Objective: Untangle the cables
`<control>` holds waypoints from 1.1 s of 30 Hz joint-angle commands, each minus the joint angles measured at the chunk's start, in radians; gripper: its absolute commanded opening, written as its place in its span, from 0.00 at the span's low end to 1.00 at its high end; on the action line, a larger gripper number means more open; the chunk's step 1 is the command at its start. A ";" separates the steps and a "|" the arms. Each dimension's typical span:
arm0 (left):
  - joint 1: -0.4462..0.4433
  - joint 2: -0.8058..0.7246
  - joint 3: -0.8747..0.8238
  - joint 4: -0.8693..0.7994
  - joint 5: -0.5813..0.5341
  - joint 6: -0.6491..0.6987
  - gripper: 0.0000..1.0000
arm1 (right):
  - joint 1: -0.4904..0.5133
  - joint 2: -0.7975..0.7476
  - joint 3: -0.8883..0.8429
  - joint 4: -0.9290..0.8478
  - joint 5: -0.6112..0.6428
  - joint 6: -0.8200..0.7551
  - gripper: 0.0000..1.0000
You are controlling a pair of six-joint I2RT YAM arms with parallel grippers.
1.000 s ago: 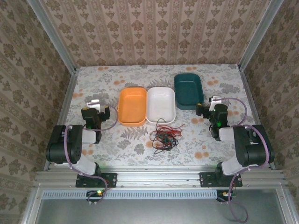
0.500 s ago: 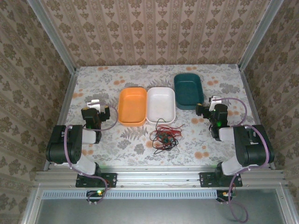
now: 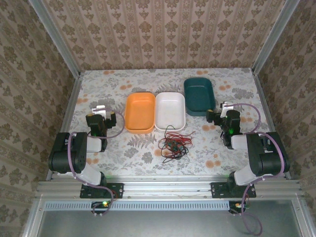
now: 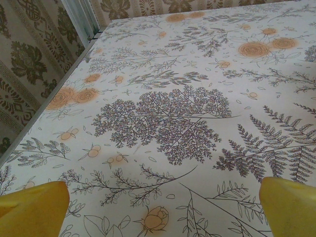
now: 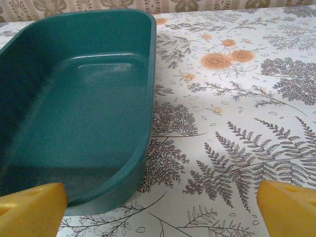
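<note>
The cables (image 3: 174,144) lay in one tangled bundle of red, black and green strands on the tabletop (image 3: 98,84), just in front of the white tray (image 3: 170,111), on its side nearest the arm bases; one black loop reached up toward the near rim of that tray, though contact could not be confirmed. An orange tray (image 3: 139,112) stood against the left side of the white tray; a teal tray (image 3: 199,95) stood close beside its right side, set slightly farther back. The left claw (image 3: 100,109) was positioned well to the left of the white tray, beyond the orange tray and apart from the cables; its yellow fingertips (image 4: 34,207) stood wide apart with bare patterned tabletop between them, so the claw was open and empty. The right claw (image 3: 224,108) was positioned well to the right of the white tray, beside the near right corner of the teal tray; its fingertips (image 5: 32,205) likewise stood wide apart, open, gripping nothing.
</note>
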 commanded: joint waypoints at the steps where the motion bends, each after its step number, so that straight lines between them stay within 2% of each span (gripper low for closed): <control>1: 0.015 0.006 0.021 0.038 -0.001 0.011 1.00 | -0.005 0.010 0.020 0.032 -0.019 -0.011 1.00; 7: 0.013 -0.003 0.032 0.020 -0.009 0.016 1.00 | -0.021 0.006 0.016 0.038 -0.054 -0.005 1.00; 8: 0.011 -0.036 0.057 -0.066 -0.023 0.011 1.00 | -0.020 -0.001 0.019 0.034 -0.062 -0.008 1.00; 9: 0.009 -0.085 0.123 -0.230 -0.056 -0.001 1.00 | -0.020 -0.025 0.027 0.000 -0.057 -0.007 1.00; 10: 0.013 -0.129 0.223 -0.465 -0.105 -0.050 1.00 | -0.021 -0.072 0.042 -0.069 -0.033 0.003 1.00; 11: 0.015 -0.148 0.294 -0.600 -0.156 -0.081 1.00 | -0.021 -0.109 0.057 -0.134 -0.004 0.017 1.00; 12: 0.011 -0.165 0.344 -0.684 -0.201 -0.104 1.00 | -0.020 -0.165 0.087 -0.240 0.056 0.053 0.96; 13: 0.003 -0.184 0.361 -0.715 -0.217 -0.108 1.00 | -0.021 -0.212 0.117 -0.345 0.110 0.095 0.91; 14: -0.008 -0.202 0.369 -0.730 -0.240 -0.120 1.00 | -0.019 -0.254 0.133 -0.403 0.161 0.134 0.83; 15: -0.023 -0.225 0.375 -0.752 -0.251 -0.143 1.00 | -0.015 -0.301 0.133 -0.442 0.225 0.191 0.79; 17: -0.043 -0.259 0.401 -0.842 -0.203 -0.212 1.00 | -0.001 -0.390 0.134 -0.535 0.326 0.301 0.74; 19: -0.079 -0.262 0.431 -0.934 -0.114 -0.300 1.00 | 0.019 -0.457 0.169 -0.663 0.325 0.391 0.74; 23: -0.205 -0.207 0.460 -1.010 -0.050 -0.412 1.00 | 0.202 -0.425 0.292 -0.821 0.316 0.379 0.75; 26: -0.227 -0.146 0.454 -1.000 0.076 -0.531 1.00 | 0.373 -0.312 0.407 -0.922 0.243 0.350 0.75; 29: -0.260 -0.098 0.462 -1.018 0.075 -0.565 1.00 | 0.543 -0.219 0.475 -0.939 0.262 0.262 0.76; 31: -0.286 -0.076 0.473 -1.046 0.046 -0.556 1.00 | 0.592 -0.170 0.511 -0.943 0.273 0.235 0.76; 33: -0.304 -0.054 0.487 -1.078 0.044 -0.561 0.98 | 0.592 -0.137 0.543 -0.968 0.267 0.260 0.76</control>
